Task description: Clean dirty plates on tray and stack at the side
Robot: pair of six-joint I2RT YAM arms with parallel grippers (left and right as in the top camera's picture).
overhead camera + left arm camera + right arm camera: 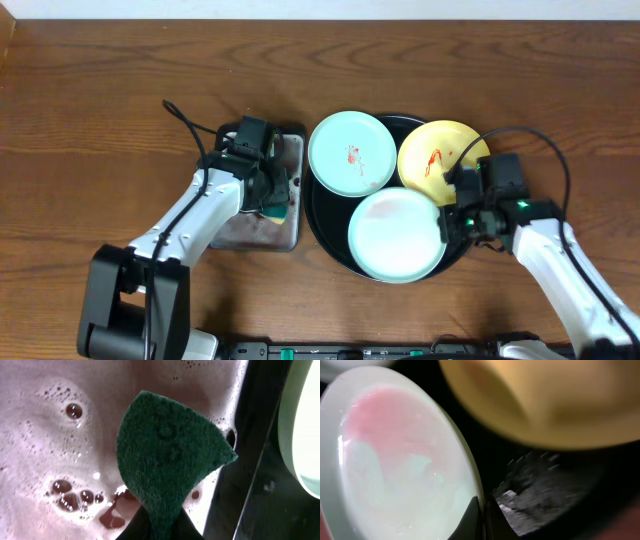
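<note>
Wooden worktop [90, 90] carries everything

Left: small rectangular grey metal tray [255, 235] filled with pinkish soapy water [50, 440]. Left tool [268, 190] hangs over it, closed on a dark green scouring sponge [170, 460]; the sponge sits just above or at the foam, can't tell if it is dipped

Centre: large round black tray [322, 215] with a raised rim, just right of the grey tray. Two plates lie on it, the near one is lifted, none stacked at the side yet. Far left of it, light-blue round plate with a red smear [352, 152]. Near side, pale whitish-blue round plate [395, 235], wet with a faint pink film in the right wrist view, no hard smear seen

Right: yellow round plate with a red streak [440, 150], far right, lapping over the tray rim. Right tool [482, 510] is at the right edge of the pale whitish-blue round plate, fingers nearly together with the rim between them, so it looks to be gripping that plate

Step judged: sponge loading while the right arm lifts and moves the near plate. Next move calls for carrying that plate away without dripping or knocking the smeared blue one, with the right grip firm so the slick plate doesn't slide
</note>
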